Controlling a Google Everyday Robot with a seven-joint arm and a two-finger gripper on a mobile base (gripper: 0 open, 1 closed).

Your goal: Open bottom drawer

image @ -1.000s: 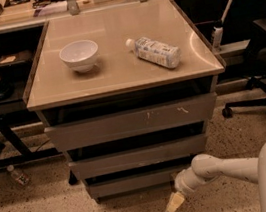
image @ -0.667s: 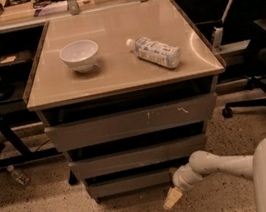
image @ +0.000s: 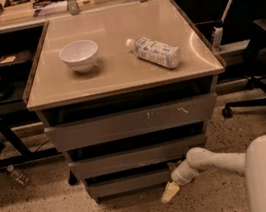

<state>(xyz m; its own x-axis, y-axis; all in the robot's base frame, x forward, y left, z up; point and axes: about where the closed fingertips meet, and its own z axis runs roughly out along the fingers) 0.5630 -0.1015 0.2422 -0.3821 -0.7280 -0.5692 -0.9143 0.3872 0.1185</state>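
Camera view: my arm's cream-tipped pincer [image: 170, 191] sits low near the floor, right at the front right corner of the plain grey-brown bottom drawer [image: 128, 183], the lowest of three. Can't tell if the pincer is wide or narrow from here. Up on the beige surface [image: 118, 77] there's a round white bowl [image: 79, 54] and a clear plastic bottle [image: 154, 52] lying on its side, apart.

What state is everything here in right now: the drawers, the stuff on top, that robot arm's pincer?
bottom drawer: not pulled out, looks closed.
middle drawer: looks closed.
top drawer: looks closed, front scratched.
bowl: upright on the cabinet top.
bottle: capped, lying on its side on the cabinet top.
pincer: low, by the bottom drawer's right front corner; contact unclear.
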